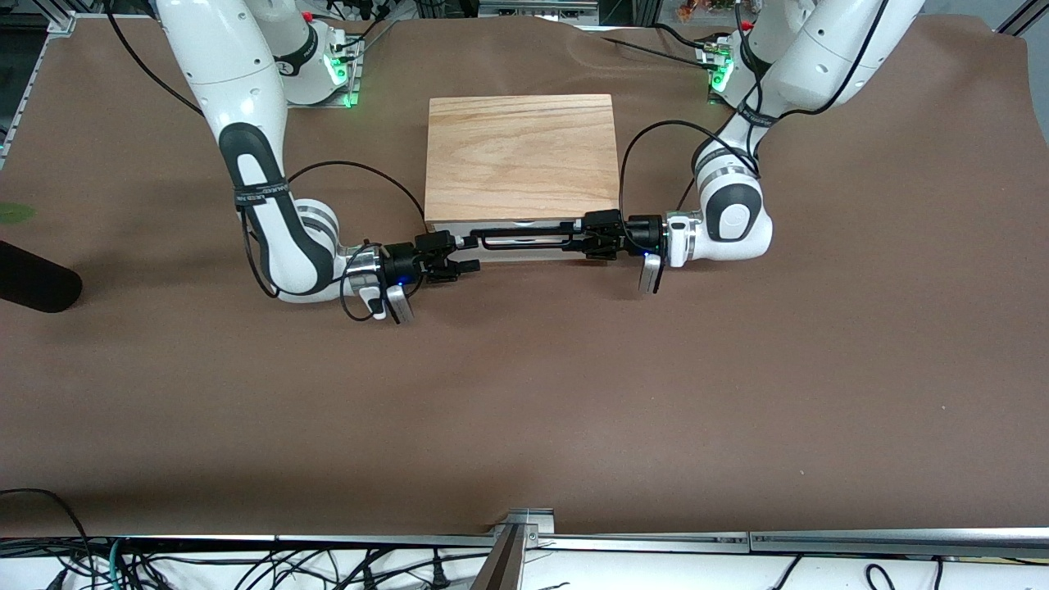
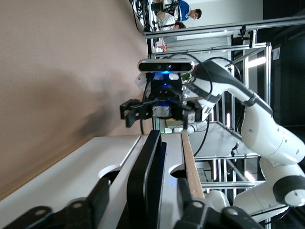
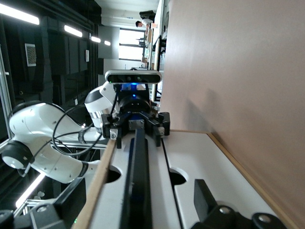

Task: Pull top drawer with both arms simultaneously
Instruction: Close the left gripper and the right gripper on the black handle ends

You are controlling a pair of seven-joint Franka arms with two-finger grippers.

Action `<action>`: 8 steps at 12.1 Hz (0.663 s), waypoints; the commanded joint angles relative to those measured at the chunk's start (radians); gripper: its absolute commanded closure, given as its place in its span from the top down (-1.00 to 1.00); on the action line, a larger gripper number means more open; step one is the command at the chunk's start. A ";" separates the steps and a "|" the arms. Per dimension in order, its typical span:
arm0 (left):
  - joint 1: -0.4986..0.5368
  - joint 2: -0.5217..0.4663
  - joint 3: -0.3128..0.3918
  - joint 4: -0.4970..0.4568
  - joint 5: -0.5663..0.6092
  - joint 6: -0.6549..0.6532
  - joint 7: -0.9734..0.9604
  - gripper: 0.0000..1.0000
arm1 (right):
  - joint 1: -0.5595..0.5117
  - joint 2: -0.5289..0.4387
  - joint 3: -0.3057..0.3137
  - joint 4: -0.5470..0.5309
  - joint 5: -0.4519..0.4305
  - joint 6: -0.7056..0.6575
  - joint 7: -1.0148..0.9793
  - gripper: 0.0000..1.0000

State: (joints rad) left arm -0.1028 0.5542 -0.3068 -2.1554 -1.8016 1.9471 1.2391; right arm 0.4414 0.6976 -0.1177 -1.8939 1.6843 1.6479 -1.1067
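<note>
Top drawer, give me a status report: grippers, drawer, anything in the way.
Left gripper at one end of the handle, right gripper at the other. Top drawer barely out, if at all. Nothing on the table blocks its path.

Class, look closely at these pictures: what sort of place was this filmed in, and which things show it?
Most likely a robotics lab: two arms bolted at a brown-covered table, aluminium framing around the rig, and loose cables along the table's edge.

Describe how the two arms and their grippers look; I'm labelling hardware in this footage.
Both arms, the left arm and the right arm, have glossy white rounded shells with black joint sections and loose black cables looping alongside. Black bands with small print circle them. The left gripper and right gripper are black, behind silver wrist rings, each with a whitish wrist camera.
</note>
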 commanded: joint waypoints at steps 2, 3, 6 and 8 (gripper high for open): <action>-0.002 0.013 -0.046 -0.037 -0.018 -0.002 0.023 -0.11 | 0.026 0.014 -0.002 0.002 0.043 0.001 -0.044 0.88; -0.002 0.015 -0.046 -0.041 -0.018 -0.004 0.022 -0.35 | 0.043 0.014 -0.002 0.003 0.064 0.003 -0.044 0.88; 0.005 0.015 -0.048 -0.055 -0.018 -0.010 0.023 -0.45 | 0.054 0.014 -0.002 0.004 0.078 0.006 -0.047 0.67; 0.015 0.015 -0.048 -0.064 -0.016 -0.030 0.023 -0.48 | 0.059 0.014 -0.002 0.003 0.078 0.004 -0.090 0.28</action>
State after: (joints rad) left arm -0.0834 0.5723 -0.3318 -2.1534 -1.8246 1.9316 1.2246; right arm 0.4879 0.7130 -0.1175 -1.8919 1.7418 1.6483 -1.1540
